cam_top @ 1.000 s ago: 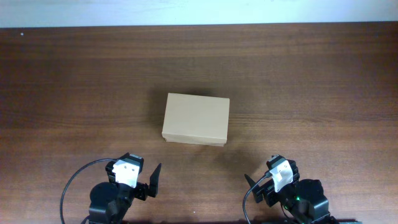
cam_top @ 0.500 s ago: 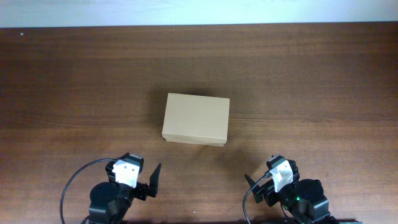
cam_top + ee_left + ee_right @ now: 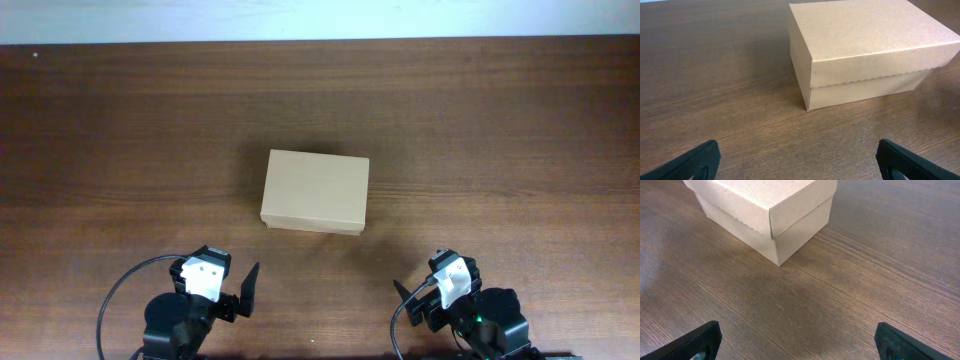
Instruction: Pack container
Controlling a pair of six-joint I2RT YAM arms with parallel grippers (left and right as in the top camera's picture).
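Note:
The container (image 3: 315,191) is a plain tan cardboard box with its lid down, sitting mid-table. In the left wrist view the container (image 3: 870,45) lies ahead and to the right, well beyond the fingertips. In the right wrist view the container (image 3: 765,205) lies ahead and to the left, with one corner toward the camera. My left gripper (image 3: 215,278) is at the near edge, left of the box, and stands open (image 3: 800,162) over bare wood. My right gripper (image 3: 442,282) is at the near edge on the right, also open (image 3: 799,342) and holding nothing.
The dark wooden table (image 3: 500,130) stretches around the box on all sides. A pale strip (image 3: 320,18) runs along its far edge. A black cable (image 3: 112,300) loops beside the left arm's base.

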